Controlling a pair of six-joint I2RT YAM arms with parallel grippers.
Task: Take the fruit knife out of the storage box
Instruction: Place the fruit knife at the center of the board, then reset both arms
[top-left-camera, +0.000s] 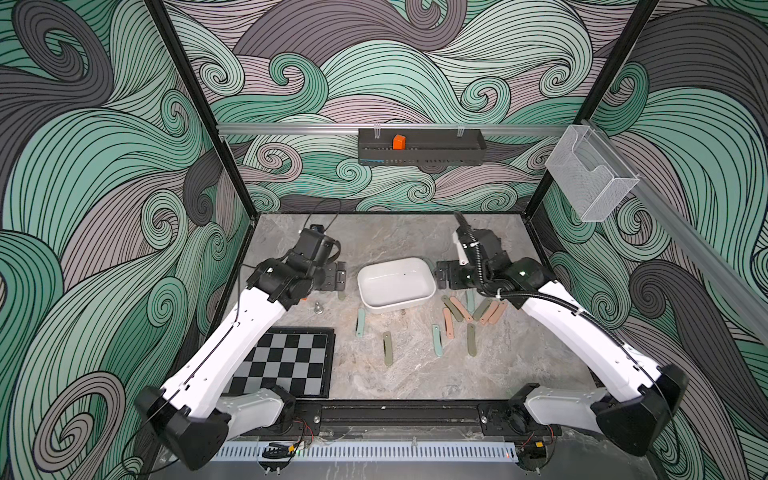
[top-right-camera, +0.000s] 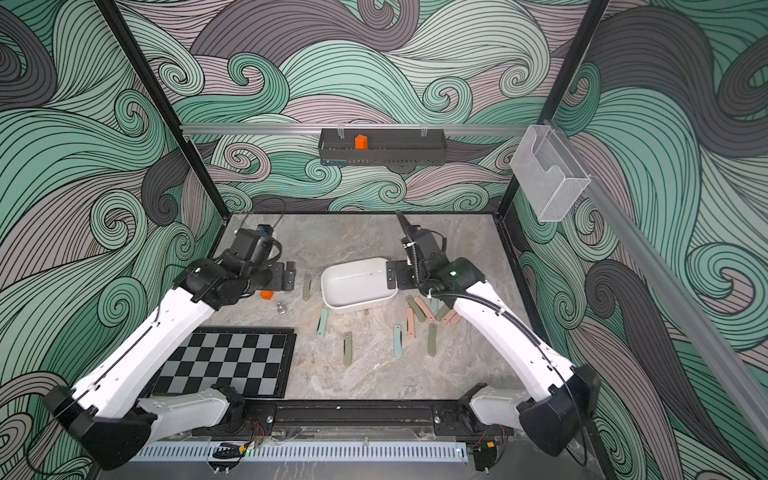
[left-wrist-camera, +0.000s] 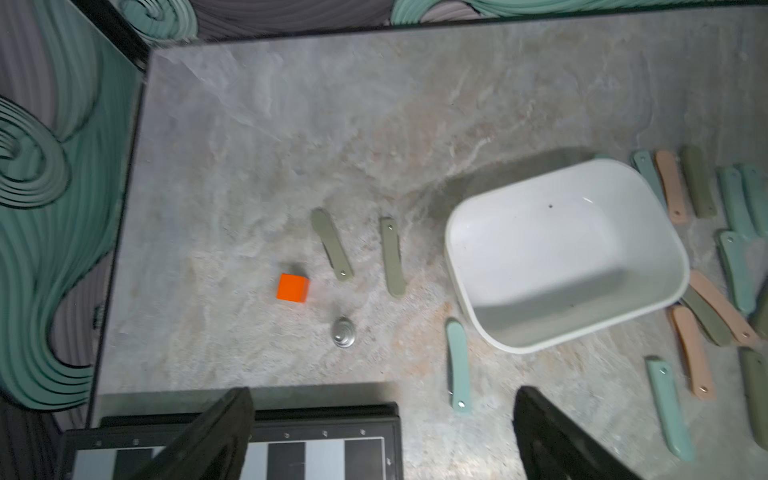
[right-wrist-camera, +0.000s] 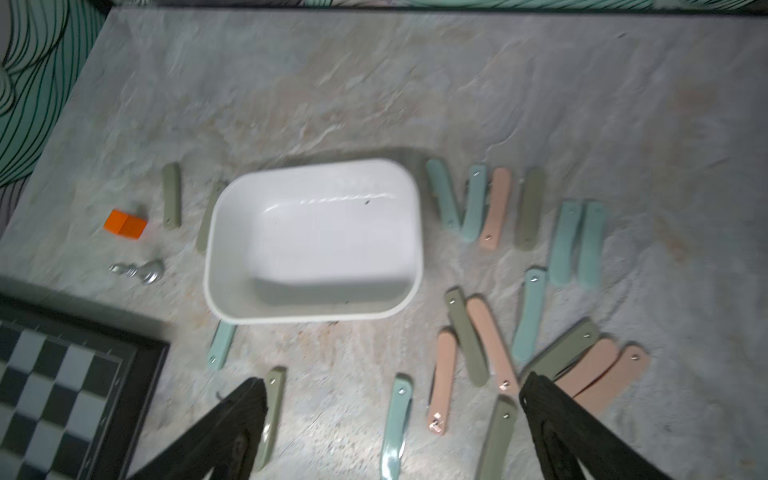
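The white storage box (top-left-camera: 395, 286) (top-right-camera: 357, 284) stands mid-table with nothing inside it, as both wrist views show (left-wrist-camera: 561, 257) (right-wrist-camera: 316, 241). Several folded fruit knives in olive, teal and pink lie on the table around it: a teal fruit knife (top-left-camera: 360, 322), an olive fruit knife (top-left-camera: 387, 348), two olive knives (left-wrist-camera: 332, 244) on the box's left, and a pile (top-left-camera: 478, 309) at its right. My left gripper (top-left-camera: 337, 276) (left-wrist-camera: 382, 399) hovers open left of the box, holding nothing. My right gripper (top-left-camera: 442, 276) (right-wrist-camera: 392, 386) hovers open at the box's right end, also holding nothing.
A chessboard (top-left-camera: 286, 361) lies at the front left. An orange cube (left-wrist-camera: 293, 287) and a silver chess piece (top-left-camera: 318, 308) sit under the left arm. A black wall tray (top-left-camera: 419, 151) and a clear mesh basket (top-left-camera: 590, 178) hang on the walls.
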